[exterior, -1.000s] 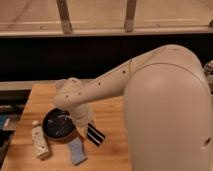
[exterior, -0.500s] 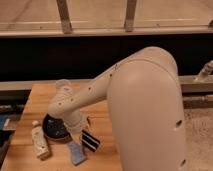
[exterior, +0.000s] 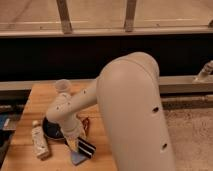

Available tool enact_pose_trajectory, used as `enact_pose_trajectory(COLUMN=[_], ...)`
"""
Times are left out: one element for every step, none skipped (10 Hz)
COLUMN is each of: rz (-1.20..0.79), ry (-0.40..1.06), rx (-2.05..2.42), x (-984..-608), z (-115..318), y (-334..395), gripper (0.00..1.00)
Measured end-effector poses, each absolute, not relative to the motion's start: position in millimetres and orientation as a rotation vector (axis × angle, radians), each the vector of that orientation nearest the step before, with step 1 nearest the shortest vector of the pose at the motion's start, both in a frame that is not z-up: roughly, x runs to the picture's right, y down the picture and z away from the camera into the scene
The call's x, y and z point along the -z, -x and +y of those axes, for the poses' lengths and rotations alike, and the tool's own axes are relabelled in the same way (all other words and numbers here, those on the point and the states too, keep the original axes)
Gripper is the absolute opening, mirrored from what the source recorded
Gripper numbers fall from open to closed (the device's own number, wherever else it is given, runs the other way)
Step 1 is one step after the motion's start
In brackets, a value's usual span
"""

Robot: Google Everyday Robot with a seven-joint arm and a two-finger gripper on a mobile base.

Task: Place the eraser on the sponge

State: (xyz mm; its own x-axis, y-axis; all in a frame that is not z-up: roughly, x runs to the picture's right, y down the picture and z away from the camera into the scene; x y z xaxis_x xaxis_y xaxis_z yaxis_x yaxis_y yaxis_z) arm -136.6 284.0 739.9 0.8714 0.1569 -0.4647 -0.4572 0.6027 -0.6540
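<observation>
The eraser (exterior: 86, 148), a small black block with a white stripe, hangs low over the wooden table (exterior: 40, 97) near its front edge. My gripper (exterior: 80, 144) sits at the end of the white arm reaching down-left and is shut on the eraser. Just below and left of the eraser lies the sponge (exterior: 76, 159), a flat pale blue pad; the eraser overlaps its upper right edge. Whether they touch I cannot tell.
A white bottle (exterior: 40, 142) lies on the table left of the sponge. A dark round dish (exterior: 50, 130) sits behind it, partly covered by the arm. A reddish-brown object (exterior: 85, 124) lies right of the wrist. The large white arm housing (exterior: 135, 115) fills the middle.
The gripper has carried the eraser down and to the left, from beside the sponge's right to over its upper right edge. The arm body looks smaller in view.
</observation>
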Motion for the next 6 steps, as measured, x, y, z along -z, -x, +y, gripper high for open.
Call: enact_pose_trajectory(rz=[0.382,0.383,0.385,0.388,0.386,0.384], ry=[0.874,0.886,0.896,0.906,0.912,0.915], rx=[-0.363,-0.36,-0.357,-0.35,-0.347,-0.345], x=[-741.8,-743.1,-743.2,-743.2,-743.3,-742.3], z=[288.5,291.5,292.7,294.9,296.2,296.9], y=[138.6,139.0,139.2,140.1,141.3,142.6], gripper=[0.04,0.13,0.23,0.35,0.43,0.53])
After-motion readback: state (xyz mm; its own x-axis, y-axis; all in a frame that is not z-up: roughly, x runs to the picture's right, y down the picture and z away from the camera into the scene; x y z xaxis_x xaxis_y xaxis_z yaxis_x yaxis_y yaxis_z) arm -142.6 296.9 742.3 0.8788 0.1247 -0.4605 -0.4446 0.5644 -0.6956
